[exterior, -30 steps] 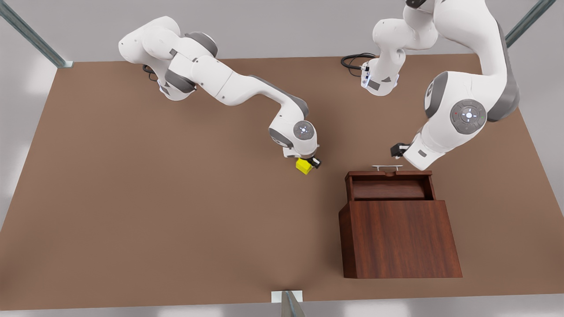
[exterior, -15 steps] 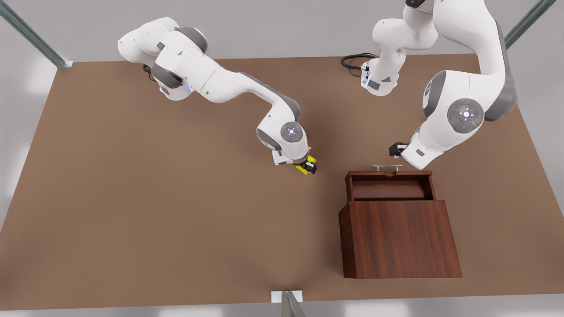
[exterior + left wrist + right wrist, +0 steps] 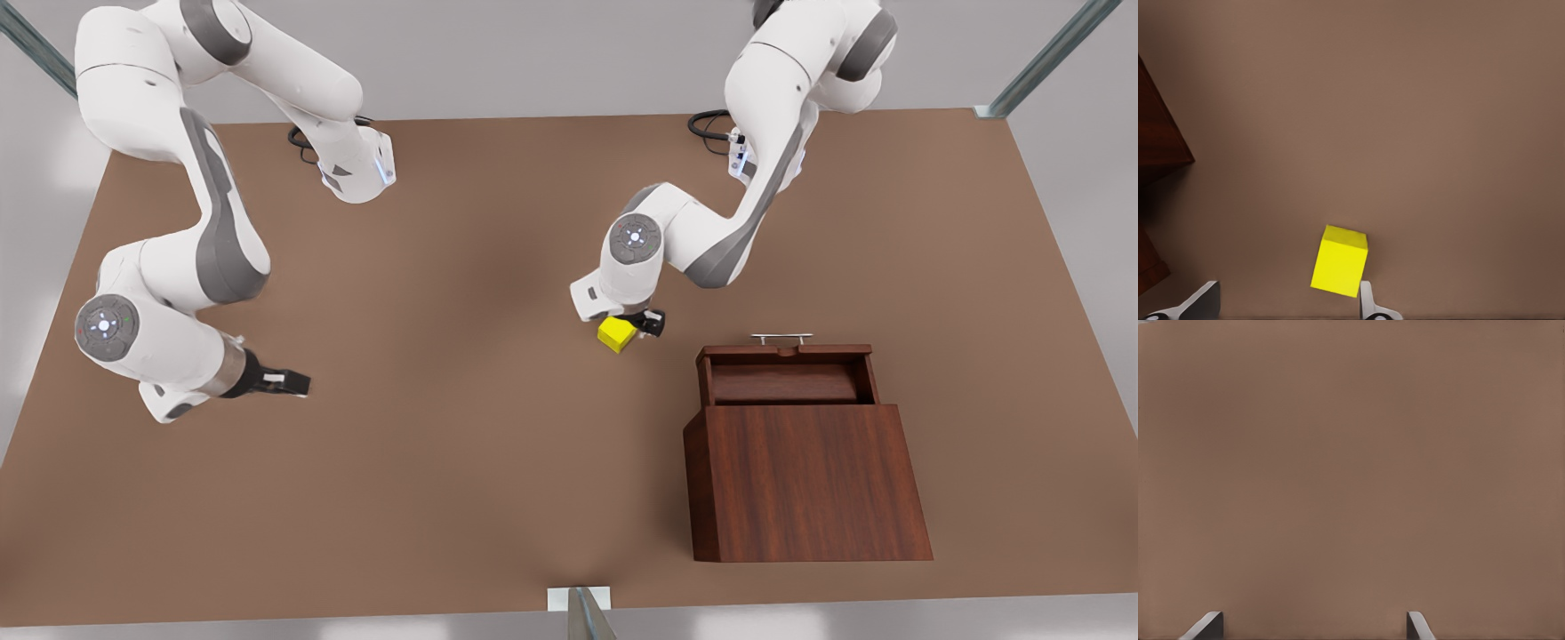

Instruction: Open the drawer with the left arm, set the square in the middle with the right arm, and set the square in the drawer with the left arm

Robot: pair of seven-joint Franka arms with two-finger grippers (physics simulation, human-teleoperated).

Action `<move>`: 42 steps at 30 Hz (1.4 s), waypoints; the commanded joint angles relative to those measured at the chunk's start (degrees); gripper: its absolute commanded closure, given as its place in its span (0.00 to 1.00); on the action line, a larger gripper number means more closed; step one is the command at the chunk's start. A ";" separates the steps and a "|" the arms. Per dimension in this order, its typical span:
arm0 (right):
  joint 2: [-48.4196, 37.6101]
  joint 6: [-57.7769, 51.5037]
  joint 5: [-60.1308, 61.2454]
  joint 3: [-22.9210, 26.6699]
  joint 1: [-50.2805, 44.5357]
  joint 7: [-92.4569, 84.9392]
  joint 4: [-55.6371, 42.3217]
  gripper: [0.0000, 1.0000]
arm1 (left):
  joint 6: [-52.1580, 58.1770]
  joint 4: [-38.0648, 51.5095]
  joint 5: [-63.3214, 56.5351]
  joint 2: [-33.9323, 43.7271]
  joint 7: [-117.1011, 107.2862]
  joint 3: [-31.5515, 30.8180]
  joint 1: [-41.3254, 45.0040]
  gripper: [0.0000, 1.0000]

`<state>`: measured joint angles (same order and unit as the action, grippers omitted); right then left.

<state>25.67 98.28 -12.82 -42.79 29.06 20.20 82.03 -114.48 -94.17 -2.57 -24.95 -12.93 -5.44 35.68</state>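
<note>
The left gripper (image 3: pixel 642 325) hangs low over the middle (image 3: pixel 533 356) of the tabletop (image 3: pixel 444 498), its fingers (image 3: pixel 1368 303) spread apart with the square (image 3: pixel 616 334) not yet between them; in the left wrist view the yellow cube (image 3: pixel 1339 261) sits close beside one finger and well clear of the other, so the pincer is open and not gripping it. The square rests on the bare brown surface, near the cabinet (image 3: pixel 805 480) but apart from it, off the corner of the pulled-out drawer (image 3: pixel 784 373). The drawer stands open, its silver handle (image 3: pixel 781 337) facing the far edge of the tabletop. The right gripper (image 3: pixel 289 383) waits well away, near the edge of the tabletop at the front view's left, its fingers (image 3: pixel 1205 627) parted wide over bare table, holding nothing.
</note>
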 commanded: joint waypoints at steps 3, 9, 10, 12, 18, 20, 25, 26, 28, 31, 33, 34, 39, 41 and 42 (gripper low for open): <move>-0.27 0.16 -0.10 -0.10 0.03 0.10 0.24 0.00 | -5.05 -4.18 0.28 -0.28 0.62 -0.01 0.62 0.00; -15.63 -0.81 9.91 25.89 -15.41 -10.52 5.68 0.00 | -17.44 -10.24 0.02 -1.51 1.94 -0.01 0.80 0.00; -18.46 -0.55 10.09 34.78 -22.90 -12.99 8.50 0.00 | -17.62 -10.68 0.02 -1.95 1.94 -0.01 0.80 0.00; -19.51 -0.81 10.18 37.95 -25.28 -15.45 9.73 0.00 | -17.62 -12.09 0.02 -2.65 1.94 -0.01 1.06 0.00; -19.25 0.68 11.33 45.78 -33.89 -15.45 10.35 0.00 | -17.80 -12.09 0.28 -5.46 1.85 -0.01 1.76 0.00; -18.81 0.77 11.41 45.69 -34.86 -15.54 10.26 0.00 | -17.80 -12.44 0.19 -6.17 1.85 -0.01 1.85 0.00; -17.58 2.09 12.64 45.69 -35.04 -15.45 9.82 0.00 | -17.89 -13.14 0.11 -7.31 1.85 -0.01 2.29 0.00; -17.49 2.09 12.64 45.60 -35.04 -15.45 9.82 0.00 | -18.41 -13.23 0.02 -7.75 1.85 0.08 2.29 0.00; -17.49 2.09 12.64 45.25 -34.95 -15.45 9.91 0.00 | -19.12 -13.41 0.02 -8.01 1.85 0.08 2.21 0.00; -17.49 2.00 12.64 45.25 -34.95 -15.45 9.91 0.00 | -19.91 -13.76 0.02 -8.54 1.85 0.08 2.21 0.00; -17.49 2.00 12.64 45.25 -34.95 -15.45 10.00 0.00 | -20.52 -13.76 0.02 -9.33 1.85 0.08 2.21 0.00; -17.49 2.00 12.64 45.25 -34.95 -15.45 10.00 0.00 | -21.22 -13.76 0.02 -9.95 1.85 0.08 2.12 0.00; -17.41 2.09 12.64 45.25 -34.95 -15.37 9.91 0.00 | -22.19 -13.76 0.02 -10.65 1.85 0.17 2.21 0.43; -17.32 2.09 12.64 45.25 -34.95 -15.37 9.82 0.00 | -22.02 -13.76 -0.07 -10.74 1.85 0.17 2.21 0.50; -17.23 2.09 12.64 45.25 -34.95 -15.37 9.82 0.00 | -22.02 -13.76 0.02 -10.65 1.85 0.17 2.21 0.50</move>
<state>8.44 100.37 -0.18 2.46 -5.87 4.90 91.85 -136.43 -107.93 -3.51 -35.59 -11.29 -5.27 37.89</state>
